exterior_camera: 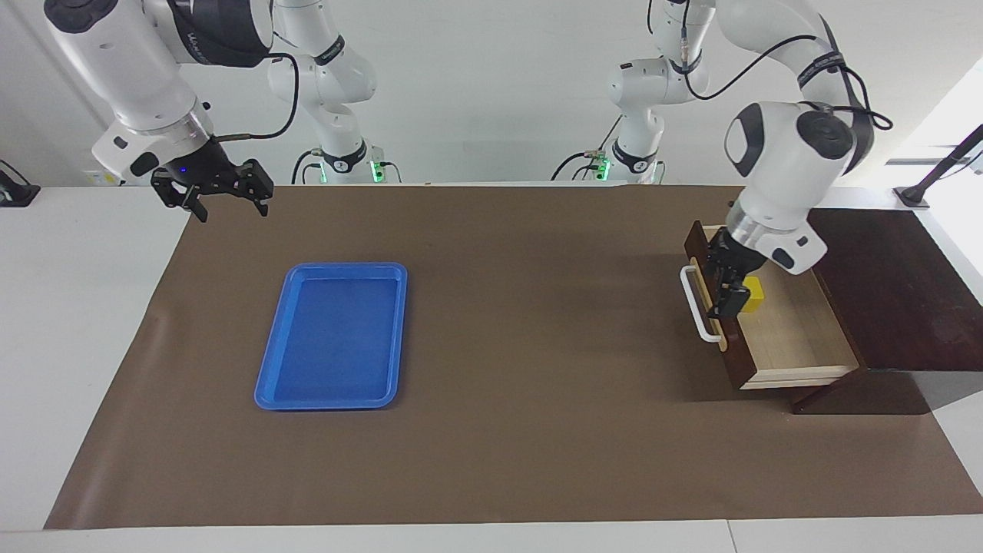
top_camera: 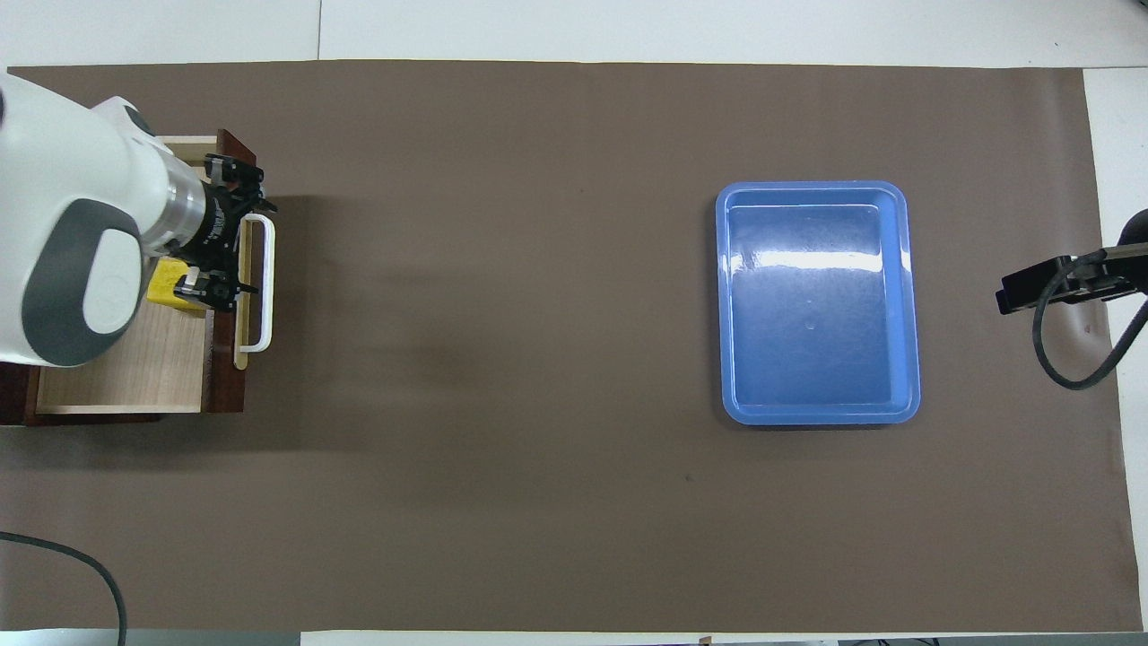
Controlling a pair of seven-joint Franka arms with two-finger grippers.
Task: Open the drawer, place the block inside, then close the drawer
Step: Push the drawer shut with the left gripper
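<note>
The drawer (exterior_camera: 791, 338) stands pulled out of its dark wooden box (exterior_camera: 891, 292) at the left arm's end of the table, its white handle (exterior_camera: 695, 303) pointing toward the table's middle. The yellow block (exterior_camera: 756, 295) lies free on the pale drawer floor against the inside of the drawer front; in the overhead view the block (top_camera: 164, 293) is partly covered by the arm. My left gripper (exterior_camera: 726, 289) hangs open over the drawer front, beside the block and not holding it; from overhead the left gripper (top_camera: 231, 235) spans the front and the handle (top_camera: 262, 278). My right gripper (exterior_camera: 228, 201) waits, open and raised, over the mat's side edge near its own base.
An empty blue tray (exterior_camera: 330, 338) lies on the brown mat toward the right arm's end, also seen from overhead as the blue tray (top_camera: 816, 305). The mat (exterior_camera: 522, 322) covers most of the table between tray and drawer.
</note>
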